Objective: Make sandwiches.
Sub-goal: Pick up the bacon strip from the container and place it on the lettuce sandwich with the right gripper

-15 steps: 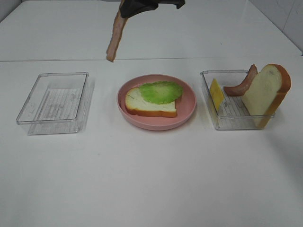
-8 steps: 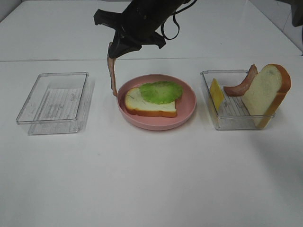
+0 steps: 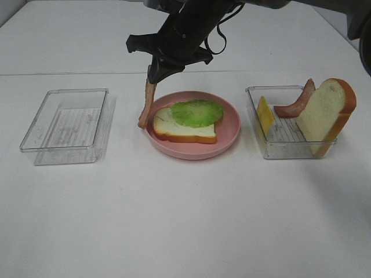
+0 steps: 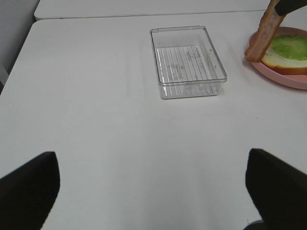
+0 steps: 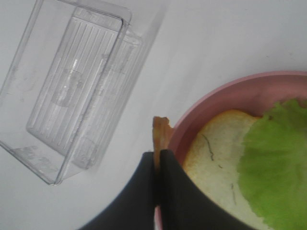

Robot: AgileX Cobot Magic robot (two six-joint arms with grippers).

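Bacon (image 3: 146,105), clamped in right hand (image 3: 152,76), was lowered to plate (image 3: 232,124) rim, 9 o'clock; placement on lettuce (image 3: 197,112) judged pending.

Right claw (image 3: 153,70) pinched closed, pointing down; left claw (image 4: 151,158) spread.

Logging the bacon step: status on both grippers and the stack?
Left gripper open, empty. Right gripper shut on bacon strip, hanging just outside pink plate rim. Bread slice with lettuce on plate, no bacon on it.
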